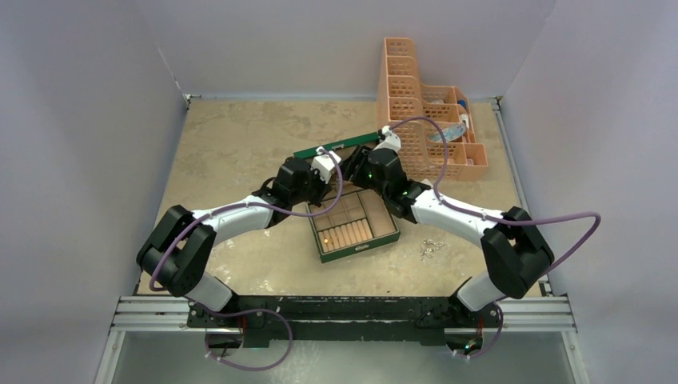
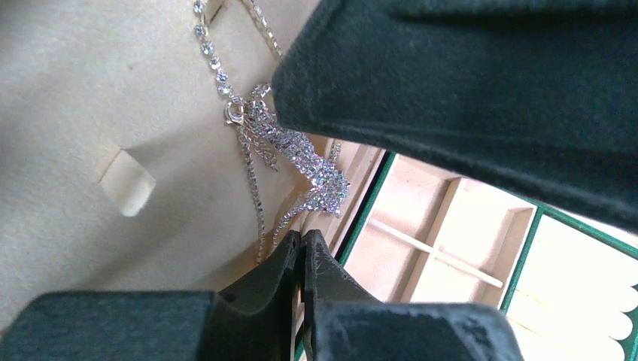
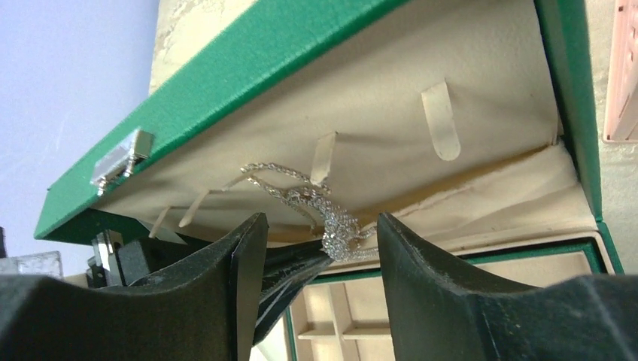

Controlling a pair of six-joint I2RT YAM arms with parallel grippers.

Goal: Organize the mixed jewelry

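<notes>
Green card box [image 1: 352,250] with beige lining sits open mid-table [image 1: 224,144], and its lid [image 1: 336,148] stands up at the far side. In the top view we see both arms meeting at that lid, with the left hand [image 1: 320,172] and right hand [image 1: 369,170] close together. A clump of small silvery pieces [image 1: 432,250] lies on the table to the right of the box, apart from it. A peach plastic lattice basket [image 1: 416,104] sits at the far right.

Left wrist: the left hand [image 2: 303,237] is clenched, tips pressed together, just below a sparkly silver rhinestone chain [image 2: 293,147] bunched against the lid lining. We can't tell if a strand is pinched. The beige compartments [image 2: 444,241] of the box show lower right.

Right wrist: the right hand [image 3: 320,226] is released, its fingers [image 3: 248,263] spread wide on either side of the chain, neither touching it. The chain drapes down the lining beside the beige tabs [image 3: 440,120].
</notes>
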